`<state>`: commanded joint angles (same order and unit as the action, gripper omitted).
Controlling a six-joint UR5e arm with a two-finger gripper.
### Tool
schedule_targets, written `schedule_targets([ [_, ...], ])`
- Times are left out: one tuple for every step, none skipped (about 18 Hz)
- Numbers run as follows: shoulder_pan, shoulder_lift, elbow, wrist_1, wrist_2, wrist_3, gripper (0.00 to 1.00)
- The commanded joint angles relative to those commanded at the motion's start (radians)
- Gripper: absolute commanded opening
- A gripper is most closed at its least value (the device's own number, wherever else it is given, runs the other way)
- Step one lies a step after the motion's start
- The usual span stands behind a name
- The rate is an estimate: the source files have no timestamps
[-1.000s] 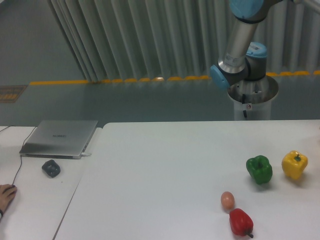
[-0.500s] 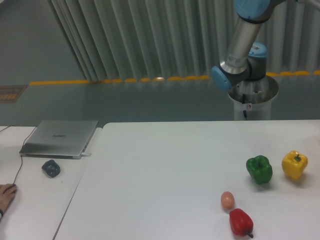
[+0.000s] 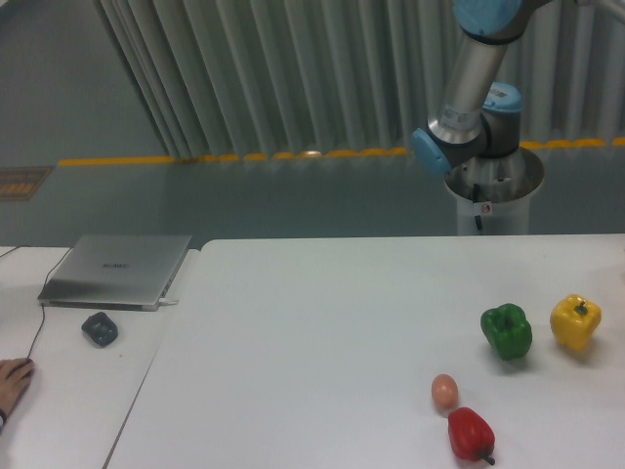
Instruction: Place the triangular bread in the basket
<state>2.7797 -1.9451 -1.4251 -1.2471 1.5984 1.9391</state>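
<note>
The triangular bread is out of view, and no basket shows either. Only the lower links of my arm [image 3: 467, 98] show at the top right, rising from its white pedestal [image 3: 492, 191] behind the table. The gripper is outside the frame, so its state does not show.
On the white table [image 3: 322, 332] stand a green bell pepper [image 3: 507, 331], a yellow bell pepper [image 3: 575, 322], a small tan egg [image 3: 444, 391] and a red bell pepper [image 3: 470, 434]. On the left table lie a closed laptop [image 3: 117, 270], a dark mouse [image 3: 100, 328] and a person's hand [image 3: 12, 379].
The upper arm link has shifted slightly near the top edge. Nothing on the tables has moved.
</note>
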Motion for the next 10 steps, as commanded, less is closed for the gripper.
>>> schedule_targets([
  [-0.014, 0.002, 0.0, 0.002, 0.002, -0.021, 1.0],
  [-0.02, 0.002, 0.003, 0.002, 0.002, -0.047, 1.0],
  [-0.032, 0.002, 0.008, 0.002, 0.003, -0.069, 1.0],
  [-0.043, 0.002, 0.006, 0.002, 0.005, -0.075, 1.0],
  [-0.052, 0.003, 0.006, 0.0, 0.005, -0.075, 1.0],
  [-0.06, 0.006, 0.003, 0.0, 0.009, -0.075, 1.0],
  [-0.066, 0.02, -0.001, -0.003, 0.009, -0.074, 1.0],
  [-0.075, 0.032, -0.009, -0.005, 0.006, -0.074, 1.0],
  [-0.086, 0.04, -0.017, -0.009, 0.005, -0.074, 1.0],
  [-0.089, 0.041, -0.02, -0.012, 0.005, -0.075, 1.0],
])
